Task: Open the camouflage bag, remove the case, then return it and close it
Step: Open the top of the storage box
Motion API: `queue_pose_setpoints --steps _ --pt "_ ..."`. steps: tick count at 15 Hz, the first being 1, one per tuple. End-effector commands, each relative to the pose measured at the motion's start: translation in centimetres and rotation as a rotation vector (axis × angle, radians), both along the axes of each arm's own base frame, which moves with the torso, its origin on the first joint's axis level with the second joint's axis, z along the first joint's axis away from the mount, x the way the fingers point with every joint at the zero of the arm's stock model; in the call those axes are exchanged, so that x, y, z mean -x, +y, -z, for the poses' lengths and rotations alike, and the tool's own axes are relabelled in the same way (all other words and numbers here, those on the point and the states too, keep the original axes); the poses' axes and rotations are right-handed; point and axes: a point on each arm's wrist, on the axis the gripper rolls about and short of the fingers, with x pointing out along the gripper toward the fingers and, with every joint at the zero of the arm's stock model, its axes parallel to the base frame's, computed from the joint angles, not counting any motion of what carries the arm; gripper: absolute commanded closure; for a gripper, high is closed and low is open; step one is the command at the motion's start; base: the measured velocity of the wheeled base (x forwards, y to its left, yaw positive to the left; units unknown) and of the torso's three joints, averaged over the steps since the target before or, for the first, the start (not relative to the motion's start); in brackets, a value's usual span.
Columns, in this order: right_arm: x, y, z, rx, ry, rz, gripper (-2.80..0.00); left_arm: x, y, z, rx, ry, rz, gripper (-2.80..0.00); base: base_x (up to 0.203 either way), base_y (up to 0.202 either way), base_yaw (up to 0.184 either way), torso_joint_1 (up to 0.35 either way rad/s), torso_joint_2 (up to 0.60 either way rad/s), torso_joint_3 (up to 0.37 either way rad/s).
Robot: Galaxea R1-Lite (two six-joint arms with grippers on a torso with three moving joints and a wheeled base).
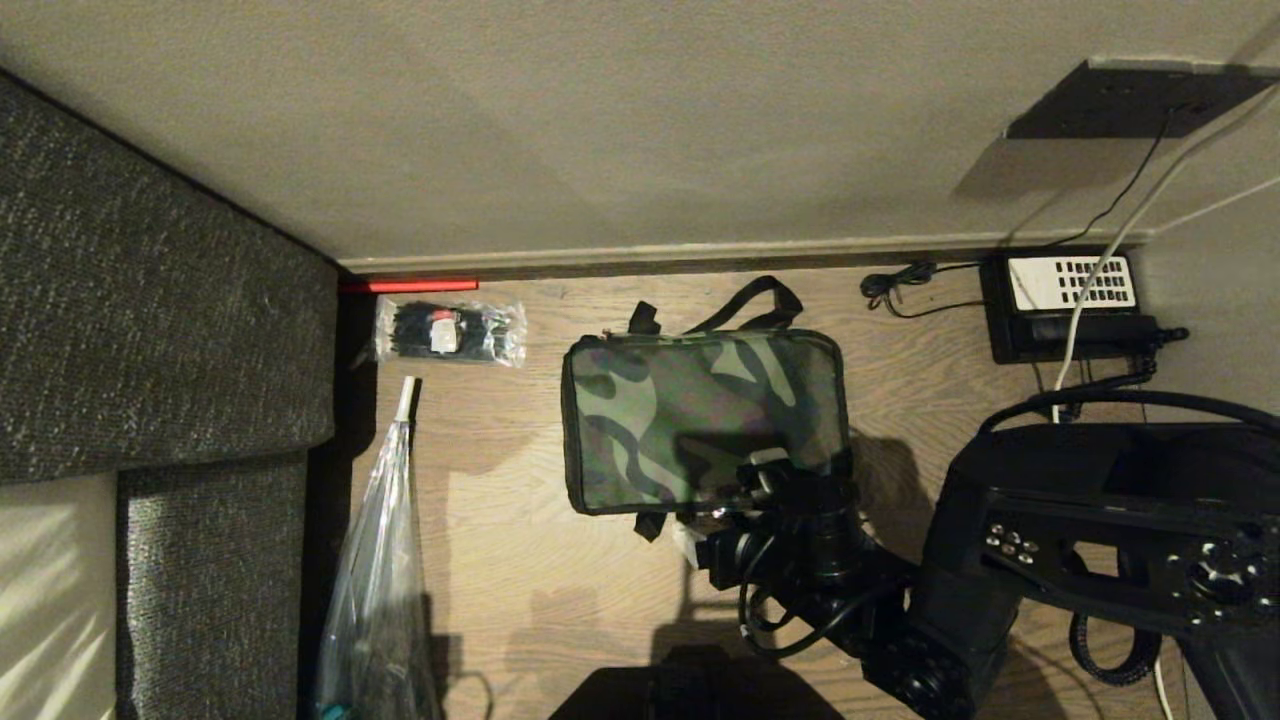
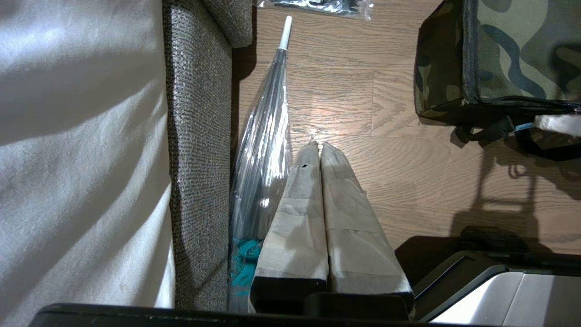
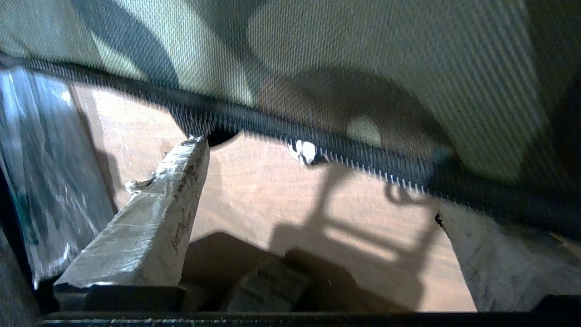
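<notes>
Camouflage fabric covers the bag [image 1: 700, 420], a soft box shape lying flat on the wood floor [image 1: 520, 560], mid-scene, with black straps [image 1: 745, 305] trailing off its far edge. Its zip looks shut all round; no red lining shows, and the case is not visible, presumably inside.

Right claw [image 3: 313, 213] sits at the bag's near right corner, its taped fingers [image 3: 150, 222] spread wide and holding nothing, with the black zip line running just past their tips. Left claw [image 2: 320, 150] hangs well to the left over the floor, fingers pressed together, beside a clear folded umbrella [image 1: 375, 560] and a grey sofa [image 1: 160, 290].

Cloth walls will likely sag and shift if pushed, so the small metal zip pull [image 3: 305, 151] is probably the best place to pinch; it is tiny and may slip. A stiff case inside should give the bag some weight against dragging.

Far left lies a clear packet [image 1: 450, 332]; a black telephone [image 1: 1070, 305] sits far right.
</notes>
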Motion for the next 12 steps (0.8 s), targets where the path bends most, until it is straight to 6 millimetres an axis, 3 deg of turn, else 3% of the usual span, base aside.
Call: queue_pose_setpoints --steps 1,8,9,12 --pt "-0.07 0.09 0.75 0.006 0.008 0.001 -2.8 -0.02 0.0 0.09 0.0 0.003 -0.001 0.0 0.0 0.0 0.0 0.0 0.0 0.0" --pt "-0.43 0.6 0.56 -0.044 -0.046 0.001 -2.8 -0.02 0.0 0.09 0.001 0.003 0.0 0.0 0.0 0.0 0.0 0.0 0.0 0.0" --pt "-0.43 0.61 0.56 -0.047 -0.05 0.001 0.0 -0.02 0.0 0.09 0.0 0.003 0.0 0.0 0.0 0.0 0.0 0.0 0.0 0.0" --pt "-0.38 0.74 1.03 -0.045 -0.053 -0.004 0.0 -0.02 0.0 0.09 0.002 0.003 0.0 0.0 0.0 0.0 0.0 0.0 0.0 0.0"
